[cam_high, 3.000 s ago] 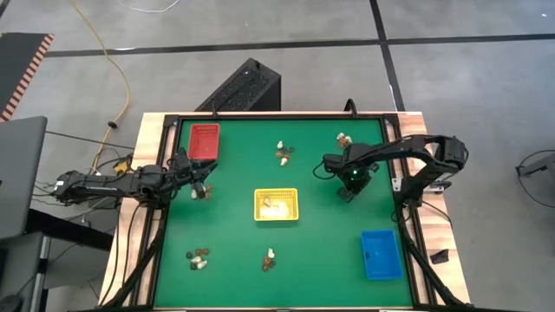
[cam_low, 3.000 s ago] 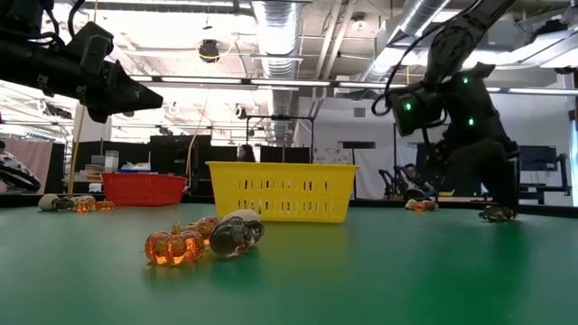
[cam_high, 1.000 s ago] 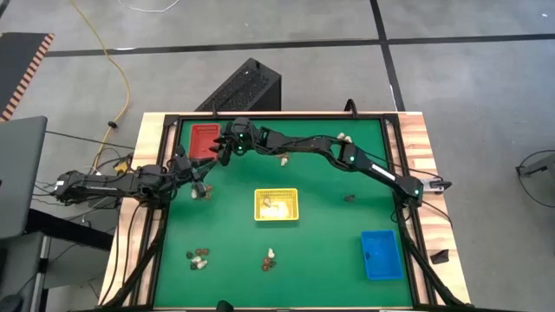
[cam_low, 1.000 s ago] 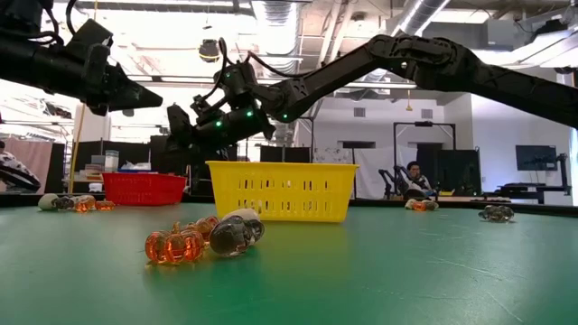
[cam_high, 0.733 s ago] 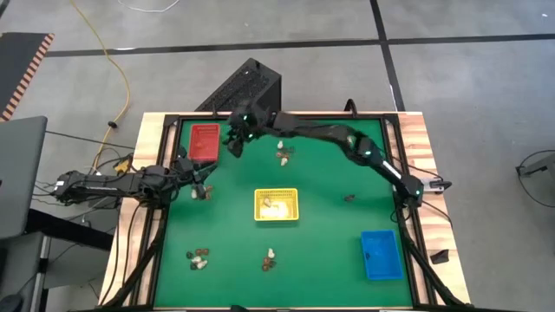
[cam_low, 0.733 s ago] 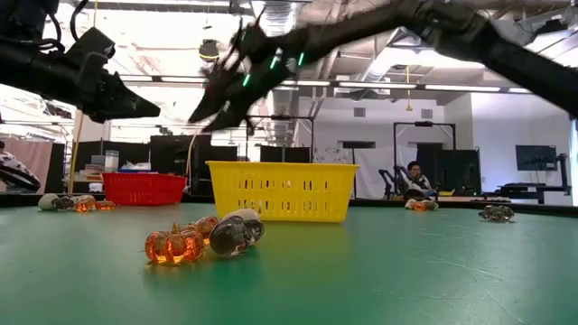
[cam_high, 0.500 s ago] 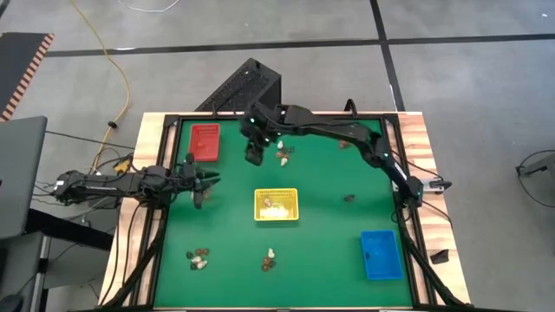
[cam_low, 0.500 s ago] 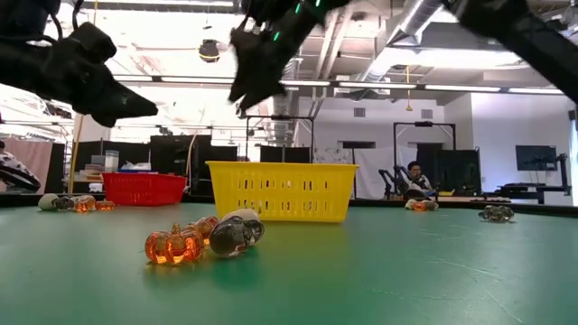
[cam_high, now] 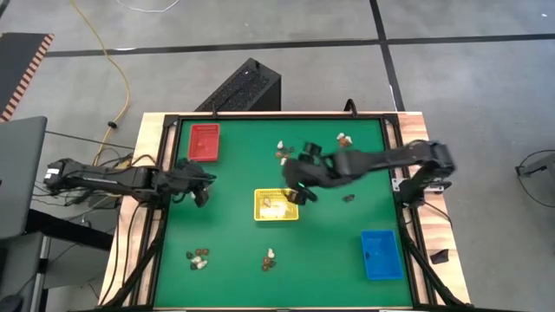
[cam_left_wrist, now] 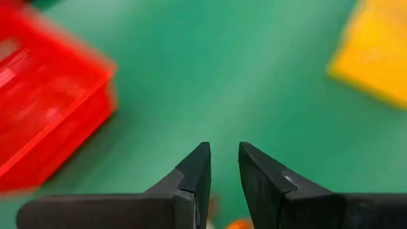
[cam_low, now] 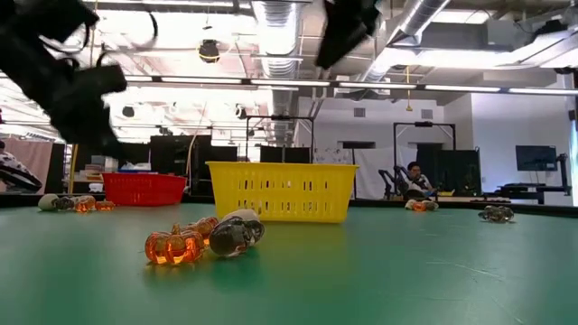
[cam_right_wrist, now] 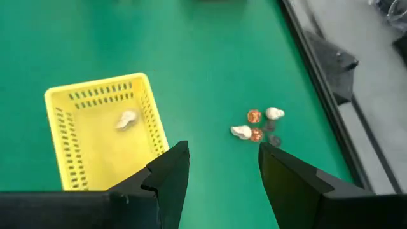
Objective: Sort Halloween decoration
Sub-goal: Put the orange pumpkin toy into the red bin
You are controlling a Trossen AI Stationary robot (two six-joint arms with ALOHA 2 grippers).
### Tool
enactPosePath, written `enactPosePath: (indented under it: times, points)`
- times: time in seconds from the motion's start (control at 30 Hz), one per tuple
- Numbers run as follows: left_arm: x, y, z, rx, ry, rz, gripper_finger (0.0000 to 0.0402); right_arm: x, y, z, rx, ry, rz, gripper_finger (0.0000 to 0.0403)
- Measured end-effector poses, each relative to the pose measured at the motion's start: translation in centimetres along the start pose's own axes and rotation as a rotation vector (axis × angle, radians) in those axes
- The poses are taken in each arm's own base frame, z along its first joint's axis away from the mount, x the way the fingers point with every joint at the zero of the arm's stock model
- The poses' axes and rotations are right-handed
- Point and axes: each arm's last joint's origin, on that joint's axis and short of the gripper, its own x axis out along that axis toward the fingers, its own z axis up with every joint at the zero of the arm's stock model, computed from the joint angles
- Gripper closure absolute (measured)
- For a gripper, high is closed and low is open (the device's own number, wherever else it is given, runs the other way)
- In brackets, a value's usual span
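Note:
The Halloween decoration lies in small clusters on the green table: one at the far middle (cam_high: 284,152), one at the near left (cam_high: 198,256), one at the near middle (cam_high: 270,256). My left gripper (cam_high: 202,191) hangs near the red tray (cam_high: 205,141), tipped downward, fingers narrowly open with nothing between them (cam_left_wrist: 222,149); an orange trinket (cam_left_wrist: 240,224) shows just below its fingers. My right gripper (cam_high: 295,194) hovers above the yellow tray's (cam_high: 276,204) far right corner, open and holding nothing (cam_right_wrist: 222,152). A cream-white trinket (cam_right_wrist: 127,119) lies inside the yellow tray.
A blue tray (cam_high: 380,254) stands at the near right. More trinkets lie at the far right (cam_high: 344,138) and right of the yellow tray (cam_high: 349,198). Bare green mat lies between the yellow and blue trays. A black frame (cam_high: 392,147) rims the table.
My right gripper has swung from above the red tray toward the table's right and near side, rising, and now hovers at the yellow tray's far right corner. My left gripper has tipped from nearly level to pointing down, staying near the red tray.

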Motion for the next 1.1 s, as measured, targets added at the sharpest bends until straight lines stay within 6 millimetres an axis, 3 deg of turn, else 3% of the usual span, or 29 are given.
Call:
enactPosePath:
  times: [0.13,0.33,0.53,0.67,0.83,1.1]
  points:
    - [1.0,0.2,-0.2,-0.073,0.058,0.087,0.0331,-0.8,1.3,-4.4,0.057,-0.189,0.090,0.0185]
    - [1.3,-0.2,1.1,-0.121,0.190,0.042,0.0303,-2.0,1.2,-7.7,0.071,-0.341,0.155,0.0185]
    - [1.0,-0.5,2.1,-0.143,0.342,0.094,0.0255,-3.7,0.2,-7.4,0.018,-0.424,0.154,0.0185]
    - [2.0,-1.0,1.9,-0.114,0.425,0.055,0.0233,-3.9,0.6,-7.7,-0.005,-0.410,0.167,0.0185]
    - [3.4,-1.5,1.8,-0.155,0.434,0.083,0.0225,-4.0,1.1,-7.8,-0.082,-0.421,0.174,0.0185]
    - [4.7,-1.3,1.4,-0.116,0.454,0.175,0.0226,-3.9,0.6,-7.4,-0.063,-0.445,0.157,0.0185]
